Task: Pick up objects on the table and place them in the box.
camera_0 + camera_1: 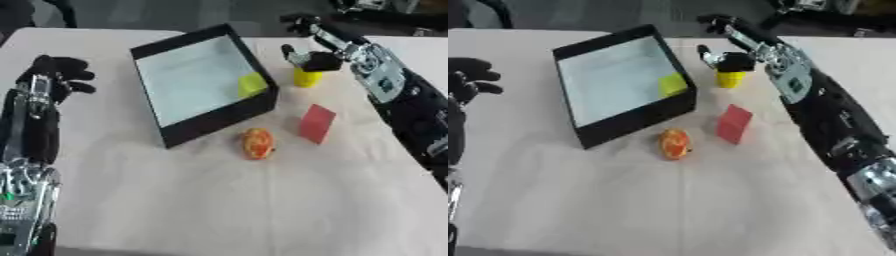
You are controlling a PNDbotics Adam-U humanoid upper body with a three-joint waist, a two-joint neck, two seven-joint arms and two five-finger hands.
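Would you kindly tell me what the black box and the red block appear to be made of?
Black box: probably cardboard or thin board, matte, with thin straight walls and a pale flat lining. Red block: possibly foam, wood or plastic; uniform matte red with flat faces, too blurred to settle.

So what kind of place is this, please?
Probably a robot test or lab tabletop: a cloth-covered table, a black box and small toy-like items such as a red block. The right robot hand is at a yellow object.
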